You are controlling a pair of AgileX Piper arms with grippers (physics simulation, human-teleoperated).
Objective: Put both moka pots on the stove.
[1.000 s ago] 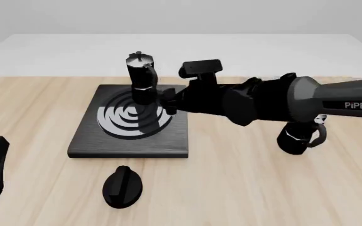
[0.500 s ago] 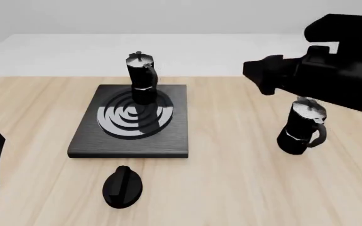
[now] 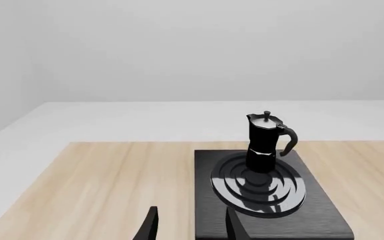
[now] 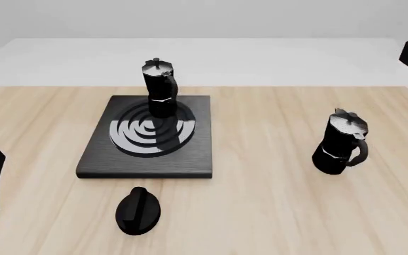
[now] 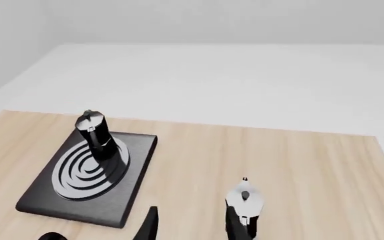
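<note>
I see one black faceted moka pot (image 4: 159,87) upright on dark grey stove slab (image 4: 147,138), frame centre-left | second pot (image 4: 340,142) on wooden table (image 4: 261,202), right | both grippers (image 3: 186,227) (image 5: 193,225) spread, empty.

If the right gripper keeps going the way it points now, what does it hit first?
Probably the second moka pot standing on the table; it sits just by the right gripper's open fingertips, slightly off centre, though depth is unclear.

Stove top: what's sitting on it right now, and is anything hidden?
One moka pot stands upright on the far part of the stove, over the burner rings. The rings directly beneath its base are covered. The second pot stands on the table.
</note>
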